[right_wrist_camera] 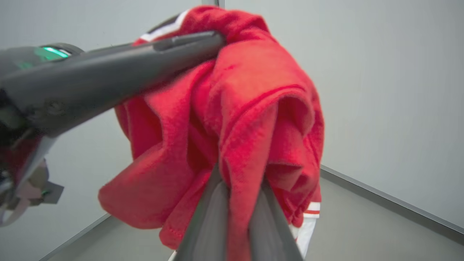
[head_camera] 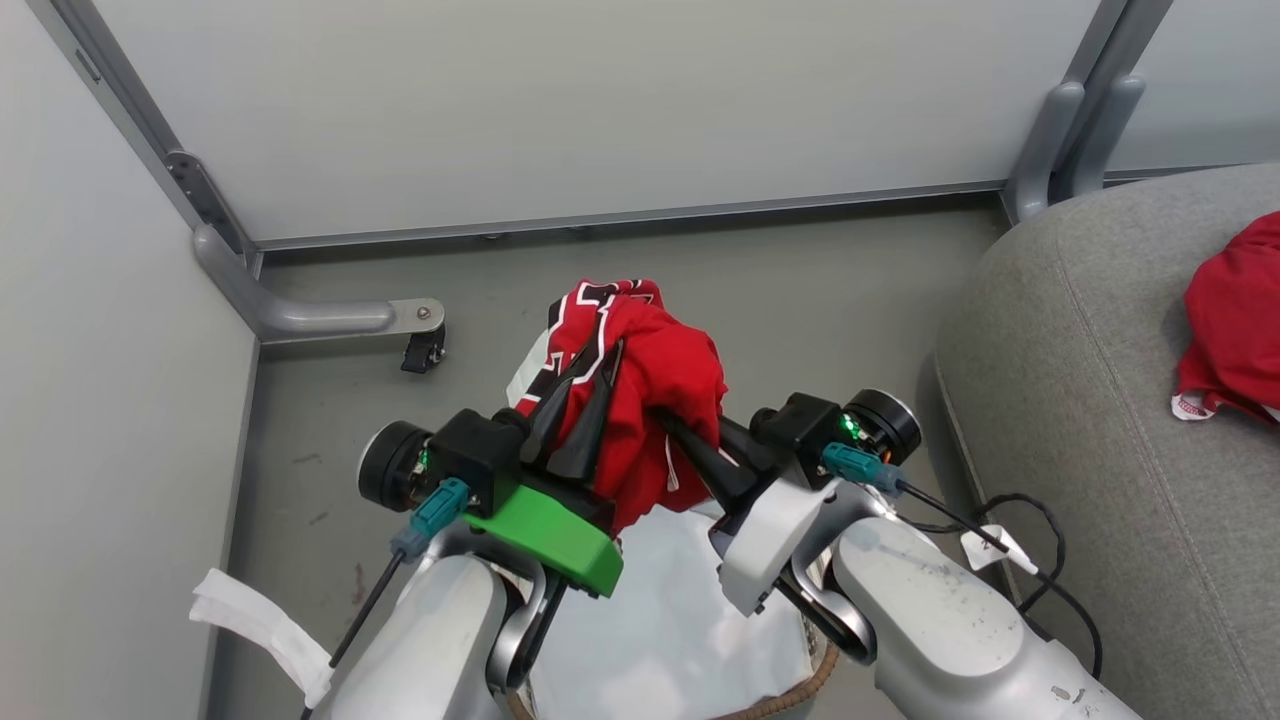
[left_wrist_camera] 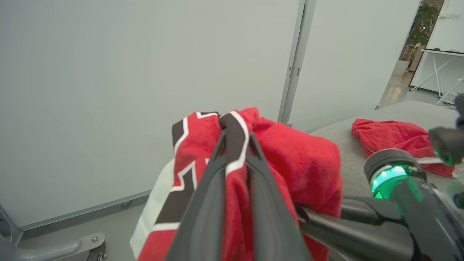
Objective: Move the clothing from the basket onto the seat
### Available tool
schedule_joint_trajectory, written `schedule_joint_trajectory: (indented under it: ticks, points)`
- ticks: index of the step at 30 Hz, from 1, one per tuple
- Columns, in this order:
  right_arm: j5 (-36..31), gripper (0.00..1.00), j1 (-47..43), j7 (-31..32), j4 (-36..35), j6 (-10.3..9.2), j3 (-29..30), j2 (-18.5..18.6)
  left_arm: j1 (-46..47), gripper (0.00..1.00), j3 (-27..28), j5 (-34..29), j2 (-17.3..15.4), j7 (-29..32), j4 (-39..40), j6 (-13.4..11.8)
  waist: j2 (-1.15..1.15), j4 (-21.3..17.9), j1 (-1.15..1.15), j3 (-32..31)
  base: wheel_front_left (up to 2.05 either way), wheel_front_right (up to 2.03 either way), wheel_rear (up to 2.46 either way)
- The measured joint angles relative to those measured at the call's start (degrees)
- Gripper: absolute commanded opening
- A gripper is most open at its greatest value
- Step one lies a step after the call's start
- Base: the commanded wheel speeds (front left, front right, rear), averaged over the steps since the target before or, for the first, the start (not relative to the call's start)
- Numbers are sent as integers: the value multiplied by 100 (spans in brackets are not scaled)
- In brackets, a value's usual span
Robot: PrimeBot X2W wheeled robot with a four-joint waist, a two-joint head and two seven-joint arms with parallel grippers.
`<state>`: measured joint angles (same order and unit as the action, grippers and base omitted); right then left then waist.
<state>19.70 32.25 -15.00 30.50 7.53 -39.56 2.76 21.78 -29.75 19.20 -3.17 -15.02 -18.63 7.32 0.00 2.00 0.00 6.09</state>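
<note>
A red garment (head_camera: 665, 385) with black-and-white striped trim hangs bunched above the basket, held from both sides. My left gripper (head_camera: 603, 352) is shut on its striped edge; in the left wrist view the left gripper (left_wrist_camera: 236, 134) pinches the trim of the garment (left_wrist_camera: 304, 163). From the right, my right gripper (head_camera: 668, 418) is shut on the plain red fold, and the right wrist view has that gripper (right_wrist_camera: 241, 177) clamping the garment (right_wrist_camera: 253, 101). The basket's brown woven rim (head_camera: 790, 695) and white liner (head_camera: 660, 620) sit below. A second red garment (head_camera: 1235, 320) lies on the grey seat (head_camera: 1090, 430).
Pale partition walls stand close on the left and ahead, with a grey metal foot and caster (head_camera: 425, 345) on the floor. A black cable (head_camera: 1040, 545) trails beside the seat. A white strip of cloth (head_camera: 262, 622) lies at the lower left.
</note>
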Motion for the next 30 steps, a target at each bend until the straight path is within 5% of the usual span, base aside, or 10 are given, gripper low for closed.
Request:
schedule_joint_trajectory:
  ticks: [1, 2, 13, 30]
  points:
    - [-14, 0, -8, 0, -34, 0, 36, 5, 0, 57, 12, 10, 3, 0, 12, 1, 0, -8, 0, 7, 0, 0, 0]
    - [-45, 0, -27, 0, -73, 0, 73, 4, -1, 100, 26, 34, 4, -1, 15, 4, 0, -24, 0, 11, 0, 0, 0]
    - [-130, 0, -573, 1, -594, 0, 357, 9, -255, 100, 409, -62, -89, -10, -4, 8, 0, -544, 0, -16, 0, 0, 0]
    - [-144, 0, -1190, 1, -1433, -1, 931, 11, -653, 100, 668, -298, -311, -10, 116, 8, 0, -2473, 0, 33, 0, 0, 0]
